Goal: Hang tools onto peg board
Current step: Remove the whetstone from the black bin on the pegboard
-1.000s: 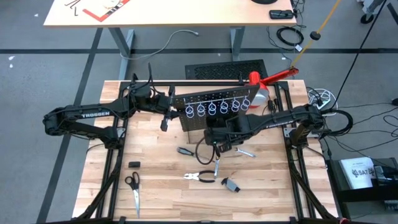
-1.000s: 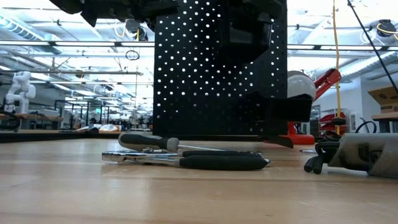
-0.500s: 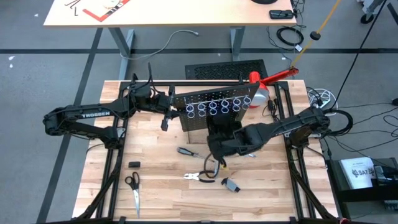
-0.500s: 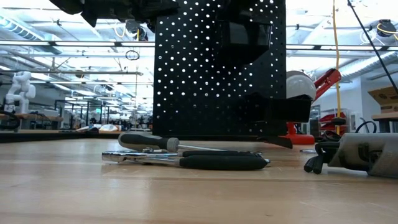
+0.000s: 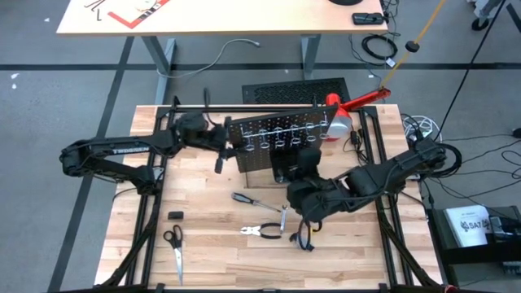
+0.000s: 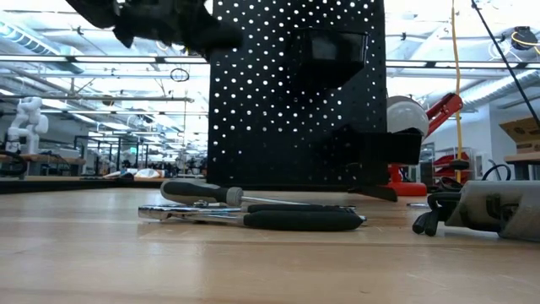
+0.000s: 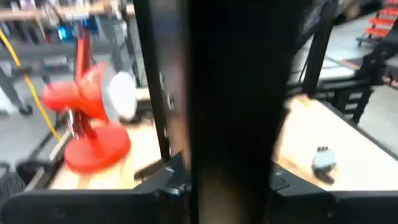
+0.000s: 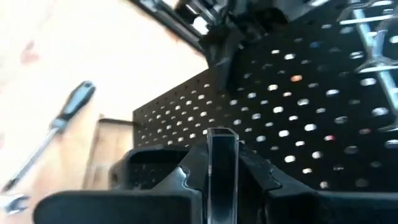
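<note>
Left arm reaches in from 9 o'clock, stretched high and nearly straight across the pale wooden-plank worktop (image 5: 203,244). Its left claw (image 5: 221,150) is right at the 9 o'clock edge of the upright black perforated metal peg board (image 5: 281,134). The left wrist view is filled by that dark edge, dead centre. Clamped or loose, I cannot tell.

Right arm comes from 3 o'clock, folded tight at the elbow in mid-worktop. The right claw (image 5: 306,163) is aimed toward 12 o'clock, close in front of the board. Its wrist view shows the claw (image 8: 222,162) pinched on the wall of a black plastic bin between the jaws.

The board sits at the 12 o'clock side, long axis 9 to 3, silver rings facing 6 o'clock.

On the planks toward 6 o'clock lie three tools:
- a dark-handled screwdriver (image 5: 242,198), handle toward 10 o'clock
- dark-handled pliers (image 5: 260,232), lying 9 to 3
- a slim silver wrench (image 5: 282,218), running 12 to 6

The low view gives only the board's black face (image 6: 295,101), with the screwdriver (image 6: 202,192) behind the pliers (image 6: 287,219). Only the left wrist view shows a red-and-white lamp-like thing (image 7: 87,118) up close.
</note>
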Robot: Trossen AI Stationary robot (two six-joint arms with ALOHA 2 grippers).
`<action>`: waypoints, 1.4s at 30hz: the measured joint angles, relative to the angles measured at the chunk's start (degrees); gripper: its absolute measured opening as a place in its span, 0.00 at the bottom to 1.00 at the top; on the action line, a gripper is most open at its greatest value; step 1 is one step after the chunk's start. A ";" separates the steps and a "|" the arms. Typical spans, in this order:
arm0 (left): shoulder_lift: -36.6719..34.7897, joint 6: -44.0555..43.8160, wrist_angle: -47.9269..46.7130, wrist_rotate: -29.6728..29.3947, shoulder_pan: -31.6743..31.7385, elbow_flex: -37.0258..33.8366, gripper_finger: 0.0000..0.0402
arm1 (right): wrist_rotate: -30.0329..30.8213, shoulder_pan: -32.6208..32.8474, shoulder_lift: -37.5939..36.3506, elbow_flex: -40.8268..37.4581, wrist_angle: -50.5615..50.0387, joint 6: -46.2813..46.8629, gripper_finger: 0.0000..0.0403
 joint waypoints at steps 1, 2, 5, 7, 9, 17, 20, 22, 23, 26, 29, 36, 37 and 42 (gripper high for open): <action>0.30 -0.15 -0.42 -0.16 0.02 0.00 0.25 | -1.25 0.09 0.00 0.00 -0.62 0.71 0.09; 0.08 -0.19 -0.70 -0.18 -0.01 0.00 0.25 | -2.80 0.09 0.00 0.00 -1.03 1.49 0.09; -0.33 -0.60 0.48 0.57 -0.03 0.37 0.24 | -6.81 0.13 0.09 0.00 -2.59 4.83 0.09; -0.23 -0.96 0.12 0.70 -0.03 0.35 0.22 | -8.50 0.49 0.09 0.00 -3.71 6.75 0.09; -0.26 -1.10 0.18 0.62 -0.02 0.35 0.21 | -8.68 0.95 0.09 0.00 -5.27 8.65 0.09; -2.82 -1.09 2.64 1.06 -0.02 0.36 0.24 | -10.82 3.28 0.11 -0.02 -13.29 18.70 0.09; -5.01 -1.12 2.71 1.10 -0.03 0.46 0.27 | -11.62 4.48 0.13 -0.02 -16.78 23.81 0.09; -6.50 -1.25 2.39 1.10 -0.01 0.46 0.30 | -11.71 5.40 0.13 -0.02 -18.50 26.67 0.09; -7.17 -1.48 2.38 1.29 -0.01 0.46 0.31 | -12.36 5.81 0.13 -0.02 -19.17 27.96 0.09; -9.72 -1.63 2.49 1.34 -0.03 0.46 0.37 | -15.53 6.69 0.13 -0.02 -20.74 31.68 0.09; -12.44 -1.64 1.53 1.24 -0.01 0.46 0.42 | -17.09 7.58 0.59 -0.02 -21.71 34.48 0.09; -19.00 -1.60 -4.01 -2.77 0.03 0.48 0.47 | -19.73 8.92 4.09 -0.07 -23.02 38.03 0.09; -19.96 -1.60 -4.77 -3.60 0.04 0.48 0.47 | -20.27 8.89 4.73 -0.07 -22.99 38.33 0.09; -24.79 -1.58 -7.78 -8.08 0.04 0.52 0.47 | -23.07 8.83 8.98 -0.07 -22.02 39.14 0.09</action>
